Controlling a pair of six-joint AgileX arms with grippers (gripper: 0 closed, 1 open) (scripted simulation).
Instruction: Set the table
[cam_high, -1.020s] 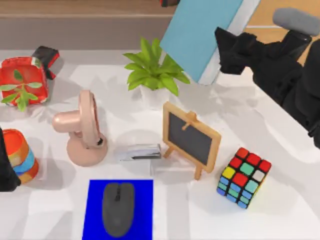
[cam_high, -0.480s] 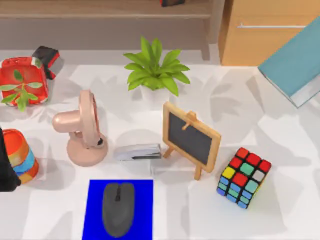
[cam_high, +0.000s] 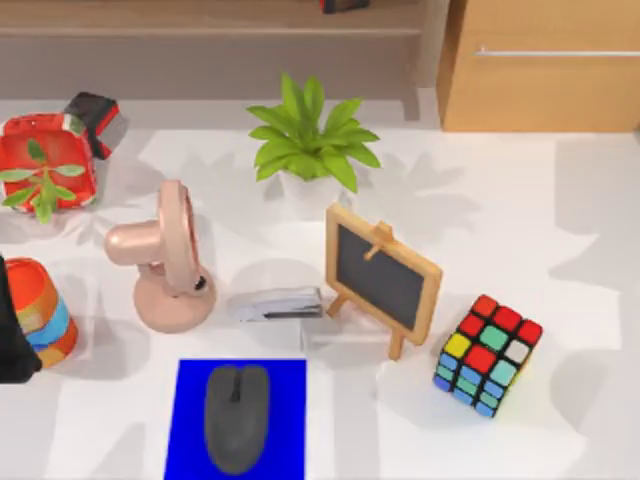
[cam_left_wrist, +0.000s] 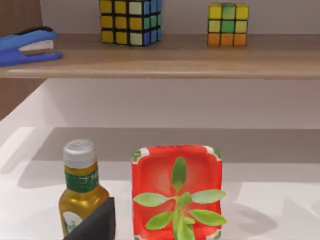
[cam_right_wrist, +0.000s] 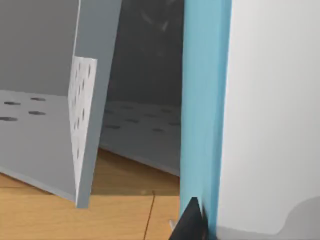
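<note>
From above, the white surface (cam_high: 560, 260) spreads across the whole scene. It carries a potted plant (cam_high: 310, 150), a pink fan (cam_high: 165, 260), a grey stapler (cam_high: 278, 304), a small chalkboard (cam_high: 382, 278), a puzzle cube (cam_high: 487, 354) and a mouse (cam_high: 237, 416) on a blue mat (cam_high: 190, 420). A red planter (cam_high: 45, 165) and a striped cup (cam_high: 42, 310) stand toward its left side. A wooden cabinet (cam_high: 540, 70) stands beyond its far right corner. The left arm (cam_high: 10, 330) sits parked at the left edge beside the cup.

In the left wrist view, a dark part of the left gripper (cam_left_wrist: 95, 224) shows near a bottle (cam_left_wrist: 80, 190) and the red planter. Whether its grip is apart or together, I cannot tell. Beyond them a shelf (cam_left_wrist: 165, 60) holds two more cubes and a blue stapler (cam_left_wrist: 27, 45).

In the right wrist view, the right gripper (cam_right_wrist: 200, 225) is away from the surface, above a wooden floor (cam_right_wrist: 40, 210) near a grey perforated panel (cam_right_wrist: 85, 125). One of its fingers (cam_right_wrist: 189, 224) lies against the blue cover of a book (cam_right_wrist: 205, 100) standing close before the camera. I judge the fingers clamped on it.

The step in hand looks like carrying the book clear of the surface. Next, the arm needs a free spot to lower the book onto. It should not let go until the book is supported.
</note>
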